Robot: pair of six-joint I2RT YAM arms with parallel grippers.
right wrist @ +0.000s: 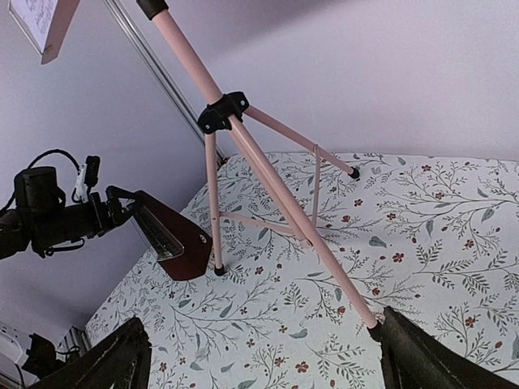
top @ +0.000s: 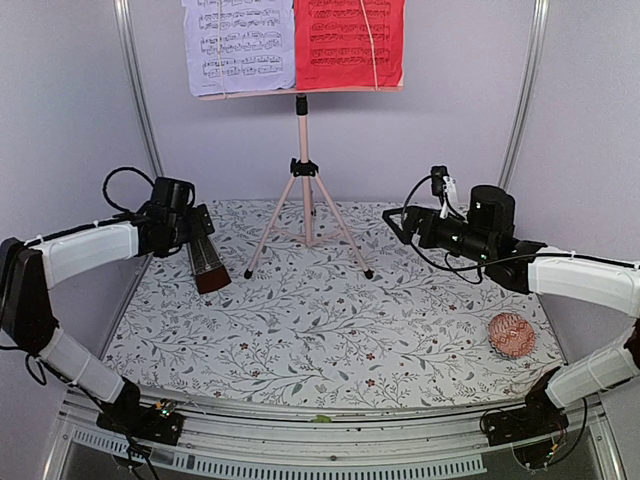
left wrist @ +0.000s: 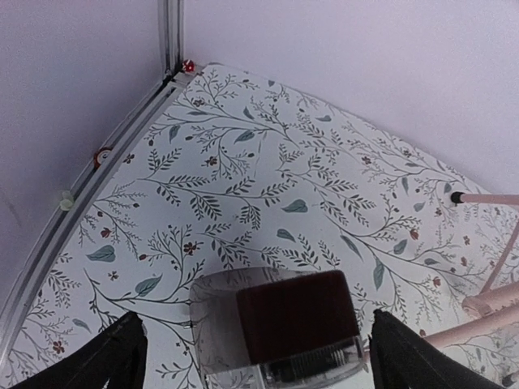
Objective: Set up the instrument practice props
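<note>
Left end effector (left wrist: 255,344), released, straddles the dark brown pyramid metronome (left wrist: 296,316) at nine o'clock; right end effector (right wrist: 263,356) released, three o'clock.

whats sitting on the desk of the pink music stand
Two sheets of printed music rest side by side on the desk: lilac sheet left, red sheet right. They hide nearly all of the desk's face; only its bottom lip shows.

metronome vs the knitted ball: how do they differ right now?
The metronome is dark brown and tapered; the knitted ball is pink and round. The metronome sits at left between the open left claw fingers; the knitted ball lies at right, apart from the right claw. Both are on the floral table.
</note>
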